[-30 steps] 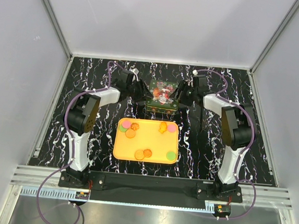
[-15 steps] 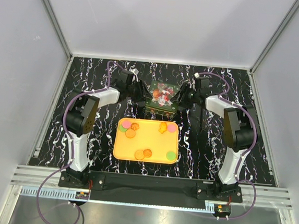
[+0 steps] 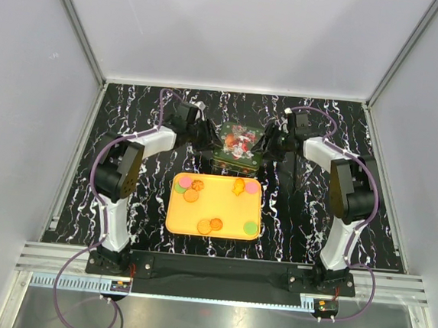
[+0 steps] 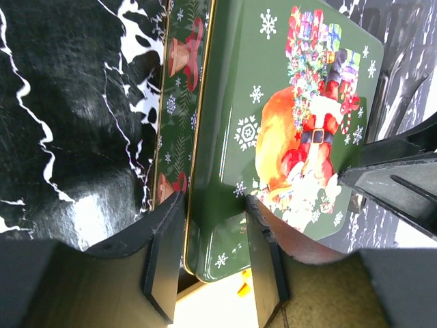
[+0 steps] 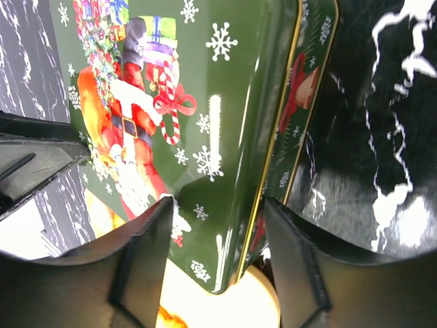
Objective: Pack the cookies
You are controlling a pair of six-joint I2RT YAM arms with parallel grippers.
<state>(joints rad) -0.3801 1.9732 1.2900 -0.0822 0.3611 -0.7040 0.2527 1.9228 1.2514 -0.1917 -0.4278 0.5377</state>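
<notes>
Several cookies [image 3: 191, 195], orange, pink and green discs, lie on the yellow tray [image 3: 170, 220]. Behind the tray stands a green Christmas tin [image 3: 234, 162] with its Santa lid [image 3: 240, 140] lying flat on top. My left gripper [image 3: 208, 135] is at the lid's left edge and my right gripper [image 3: 264, 143] at its right edge. In the left wrist view the lid [image 4: 273, 102] has its rim pinched in my left gripper [image 4: 213, 201]. The right wrist view shows the lid [image 5: 171, 82] held the same way by my right gripper [image 5: 217, 205]. The tin's inside is hidden.
The yellow tray sits just in front of the tin, between the two arms. It shows under the lid's corner in both wrist views [image 4: 218, 304] [image 5: 205, 301]. The black marbled table [image 3: 121, 224] is walled by grey panels on three sides.
The lid still lies flat on the tin, which sits slightly askew. Both grippers have narrowed on its edges, and the right wrist has shifted a little farther back.
</notes>
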